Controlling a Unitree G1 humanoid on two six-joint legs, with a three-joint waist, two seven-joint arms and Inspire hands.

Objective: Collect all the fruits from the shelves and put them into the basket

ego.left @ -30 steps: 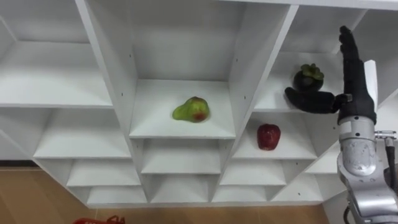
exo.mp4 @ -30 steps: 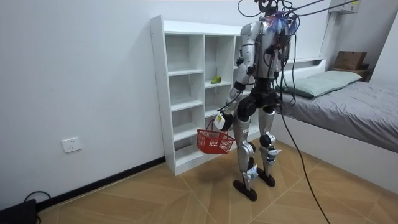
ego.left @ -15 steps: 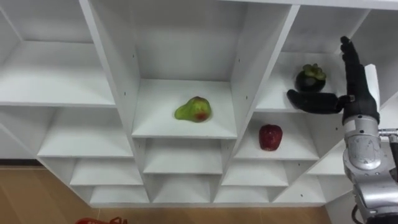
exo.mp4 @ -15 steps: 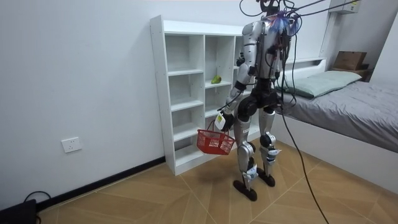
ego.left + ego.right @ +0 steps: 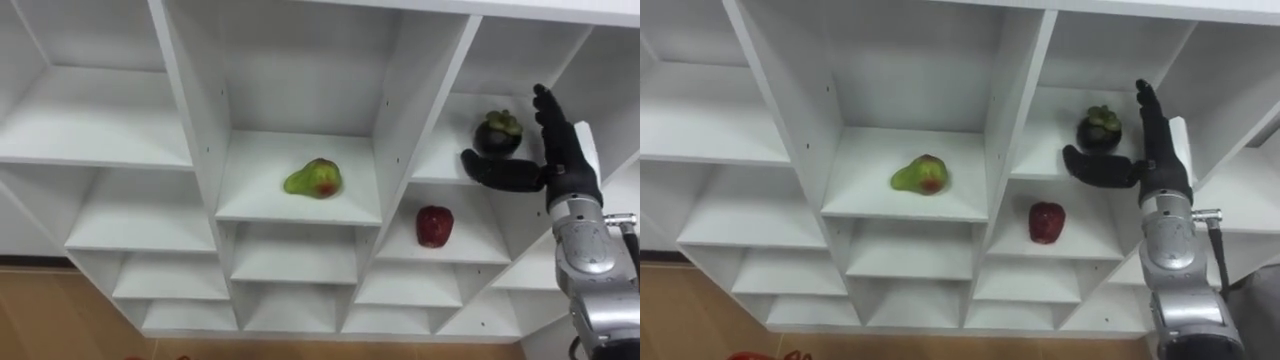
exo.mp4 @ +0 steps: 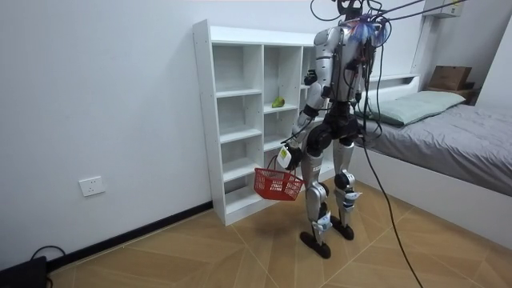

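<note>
Closet (image 5: 400, 120): the pear (image 5: 314, 179) lies on a shelf in the middle column. The mangosteen (image 5: 497, 134) sits one column to the right, on a shelf at about the same level, with the apple (image 5: 433, 226) on the shelf directly below it. The right hand (image 5: 572, 170) is spread just right of the mangosteen, thumb reaching under its front. In the room view the robot stands before the closet, the basket (image 6: 278, 184) hanging from the left hand (image 6: 286, 154) before the lower shelves, and the bed (image 6: 448, 128) at the room view's right.

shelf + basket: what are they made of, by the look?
Shelf: probably white laminated board with a smooth matte finish; the signs are flat, square-edged panels and small peg holes in the uprights. Basket: likely red plastic, with open lattice walls and a thin handle.
</note>
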